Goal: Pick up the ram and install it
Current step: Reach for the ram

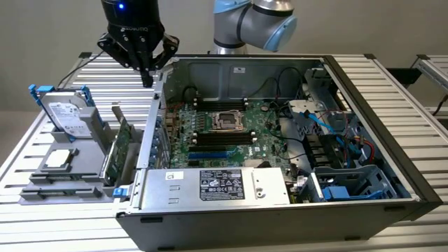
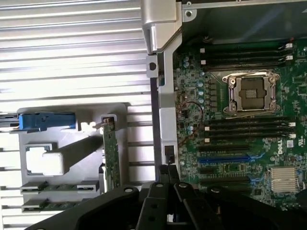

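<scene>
My gripper is clenched on nothing, above the case wall. The tray holds a drive, a card and the ram. The ram's long side runs left to right in the exterior view.

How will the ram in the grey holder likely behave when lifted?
The ram looks thin and flat, so probably stiff and light. It stands on edge in the grey holder, so a slanted pull might bind.

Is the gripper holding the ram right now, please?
No, the gripper hangs shut and empty above the edge of the case, and the ram lies in the gray holder beside it.
</scene>
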Robot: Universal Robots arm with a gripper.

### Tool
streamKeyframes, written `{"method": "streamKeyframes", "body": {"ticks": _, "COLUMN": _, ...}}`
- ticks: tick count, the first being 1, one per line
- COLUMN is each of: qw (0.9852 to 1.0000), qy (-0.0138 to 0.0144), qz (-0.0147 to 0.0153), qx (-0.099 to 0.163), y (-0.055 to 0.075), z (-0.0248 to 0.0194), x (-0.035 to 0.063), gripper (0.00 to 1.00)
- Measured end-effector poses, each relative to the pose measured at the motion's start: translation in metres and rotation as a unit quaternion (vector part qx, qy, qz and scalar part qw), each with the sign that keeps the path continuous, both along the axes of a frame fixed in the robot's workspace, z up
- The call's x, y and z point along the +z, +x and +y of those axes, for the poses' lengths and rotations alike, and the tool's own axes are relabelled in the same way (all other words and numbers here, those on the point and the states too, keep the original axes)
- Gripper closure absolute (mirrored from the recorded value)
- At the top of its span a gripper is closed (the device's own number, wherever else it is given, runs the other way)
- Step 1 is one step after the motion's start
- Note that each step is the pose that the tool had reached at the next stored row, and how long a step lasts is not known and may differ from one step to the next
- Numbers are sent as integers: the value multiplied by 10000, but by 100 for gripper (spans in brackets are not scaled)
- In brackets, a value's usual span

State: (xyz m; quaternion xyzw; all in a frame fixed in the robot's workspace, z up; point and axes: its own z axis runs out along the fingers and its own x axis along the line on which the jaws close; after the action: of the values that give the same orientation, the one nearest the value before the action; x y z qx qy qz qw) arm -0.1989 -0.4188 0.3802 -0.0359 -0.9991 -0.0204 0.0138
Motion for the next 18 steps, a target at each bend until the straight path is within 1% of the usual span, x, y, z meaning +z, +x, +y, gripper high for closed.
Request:
{"method": "streamKeyframes", "body": {"ticks": 11, "qw": 10000, "qy": -1, "qz": 1, "qx": -1, "y": -444, "z": -140, "x": -34, "gripper": 89}}
{"method": "streamKeyframes", "body": {"ticks": 18, "qw": 10000, "qy": 0, "qz": 1, "qx": 0, "y": -678, "z": -235, "x": -72, "gripper": 89}}
